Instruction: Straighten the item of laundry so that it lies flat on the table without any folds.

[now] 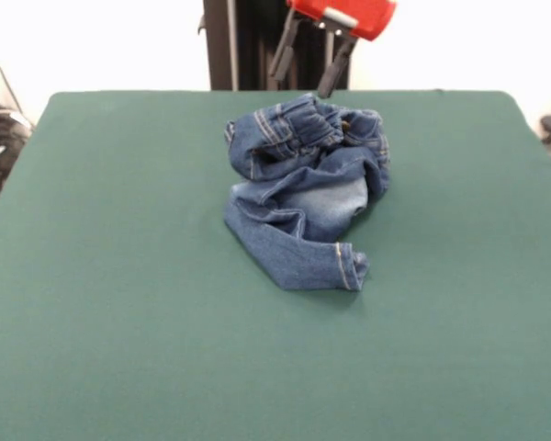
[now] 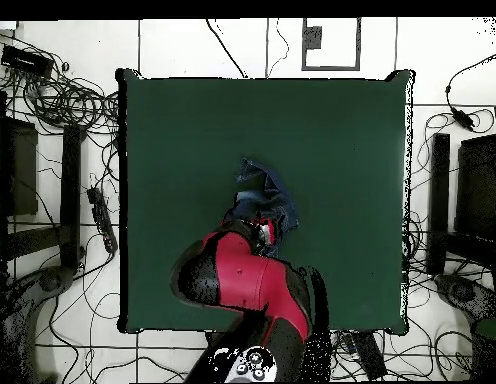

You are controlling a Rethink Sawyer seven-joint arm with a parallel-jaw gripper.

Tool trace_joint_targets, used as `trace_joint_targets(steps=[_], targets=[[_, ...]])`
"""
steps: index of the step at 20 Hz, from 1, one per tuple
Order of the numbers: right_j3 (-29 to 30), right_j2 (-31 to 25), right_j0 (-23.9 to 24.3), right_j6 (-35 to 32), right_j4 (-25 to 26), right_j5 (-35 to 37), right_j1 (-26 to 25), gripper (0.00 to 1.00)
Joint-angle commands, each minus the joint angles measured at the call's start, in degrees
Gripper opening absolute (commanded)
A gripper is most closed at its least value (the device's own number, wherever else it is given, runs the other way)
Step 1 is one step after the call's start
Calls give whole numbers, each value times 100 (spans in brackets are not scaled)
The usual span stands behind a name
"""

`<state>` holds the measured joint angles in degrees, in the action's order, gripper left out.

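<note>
the jeans [image 1: 303,188] lie bunched mid-table [image 1: 119,303], with the hand [image 1: 305,78] just above their far edge.

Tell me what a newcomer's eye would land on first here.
First, the crumpled jeans bunched in a heap on the green table, one hemmed leg trailing toward the front view's near side. Next, the red arm's tool, fingers spread, hanging just above the heap's far edge. From overhead, the arm covers part of the jeans.

I can't read any text, label, brand or number from here in either the front or overhead view.
</note>
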<state>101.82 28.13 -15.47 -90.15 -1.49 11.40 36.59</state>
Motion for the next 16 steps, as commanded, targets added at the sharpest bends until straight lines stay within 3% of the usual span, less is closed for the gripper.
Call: trace_joint_targets(steps=[1, 10, 16], targets=[[616, -1161, 213, -940, 10, -51, -203, 100], [927, -1606, 404, -1053, -47, -212, -132, 100], [937, -1536, 307, -1091, 24, -370, -183, 100]])
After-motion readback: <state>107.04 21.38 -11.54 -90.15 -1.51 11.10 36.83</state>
